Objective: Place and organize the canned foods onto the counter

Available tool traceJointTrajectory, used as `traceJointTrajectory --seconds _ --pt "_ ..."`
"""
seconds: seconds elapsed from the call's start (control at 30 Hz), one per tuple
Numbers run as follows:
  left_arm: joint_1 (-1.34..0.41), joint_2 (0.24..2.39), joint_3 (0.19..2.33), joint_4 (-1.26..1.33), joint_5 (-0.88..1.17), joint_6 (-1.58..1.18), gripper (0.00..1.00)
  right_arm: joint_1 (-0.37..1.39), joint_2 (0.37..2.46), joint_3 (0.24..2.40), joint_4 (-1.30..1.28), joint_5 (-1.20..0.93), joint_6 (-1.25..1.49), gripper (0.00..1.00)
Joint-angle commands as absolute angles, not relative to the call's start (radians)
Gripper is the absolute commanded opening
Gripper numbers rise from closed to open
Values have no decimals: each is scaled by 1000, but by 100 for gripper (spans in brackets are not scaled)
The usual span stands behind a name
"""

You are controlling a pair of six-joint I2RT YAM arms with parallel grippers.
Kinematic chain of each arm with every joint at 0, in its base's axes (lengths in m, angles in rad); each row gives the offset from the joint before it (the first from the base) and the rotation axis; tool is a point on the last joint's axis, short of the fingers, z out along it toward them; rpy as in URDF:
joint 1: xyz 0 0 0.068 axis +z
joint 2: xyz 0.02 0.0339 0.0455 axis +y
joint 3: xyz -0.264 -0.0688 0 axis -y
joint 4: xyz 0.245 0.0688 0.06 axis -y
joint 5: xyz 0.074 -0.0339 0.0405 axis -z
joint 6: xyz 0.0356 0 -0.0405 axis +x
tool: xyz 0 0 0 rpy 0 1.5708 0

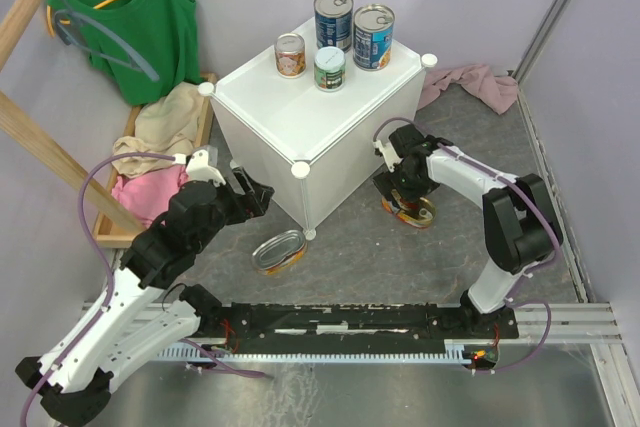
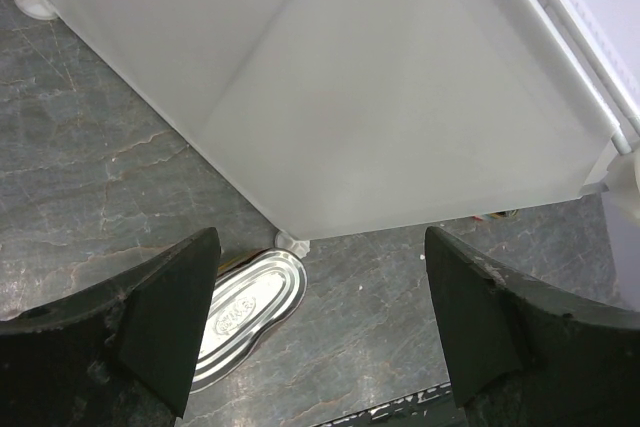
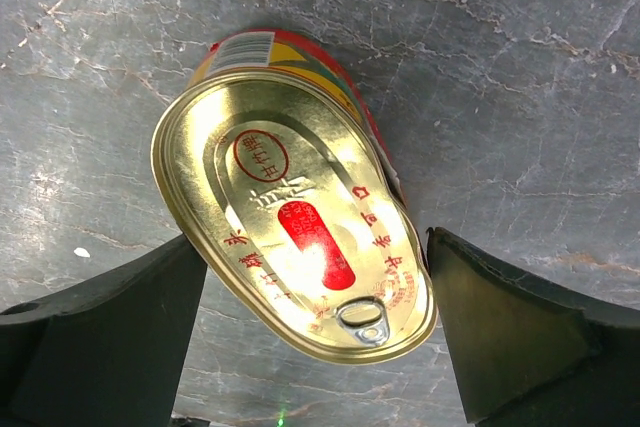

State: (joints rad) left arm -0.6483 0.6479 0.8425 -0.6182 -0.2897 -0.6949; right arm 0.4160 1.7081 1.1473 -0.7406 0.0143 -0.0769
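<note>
Two tall blue-labelled cans (image 1: 334,19) and two small round cans (image 1: 329,68) are standing on the large white cube-shaped plastic cabinet (image 1: 300,117). At its right side the right gripper (image 3: 315,347) is hanging wide open astride a flat oval red-yellow tin (image 3: 295,232) (a gap showing at one finger). The left gripper (image 2: 320,337), open and empty, is hovering before the cabinet's near corner foot (image 2: 290,243), beside which a second silvery-lidded oval tin (image 2: 245,312) is lying.

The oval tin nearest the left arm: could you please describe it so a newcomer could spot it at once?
Find the big white cube cabinet. At the foot of its nearest corner lies an oval tin with a silvery lid. The other oval tin, right of the cabinet, has a gold lid printed red and sits between the fingers of the right hand; this one lies free.
</note>
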Motion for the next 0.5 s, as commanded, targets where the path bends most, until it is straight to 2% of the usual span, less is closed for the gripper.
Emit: traceJointTrajectory --seconds 0.0,0.2,0.33,0.4,0.47 --pt "-652 649 881 -581 -317 -706 89 411 1750 1160 -728 -8 -81 94" --pt "-652 650 880 -580 -321 -704 90 410 1771 1167 -760 -27 -65 77" --pt "-652 646 879 -582 -326 -705 90 410 1780 1169 -780 -23 -44 58" --pt "-652 644 877 -583 -327 -707 89 411 1779 1169 -785 -34 -25 45" --pt "-652 642 878 -586 -330 -707 89 410 1768 1159 -784 -41 -3 37"
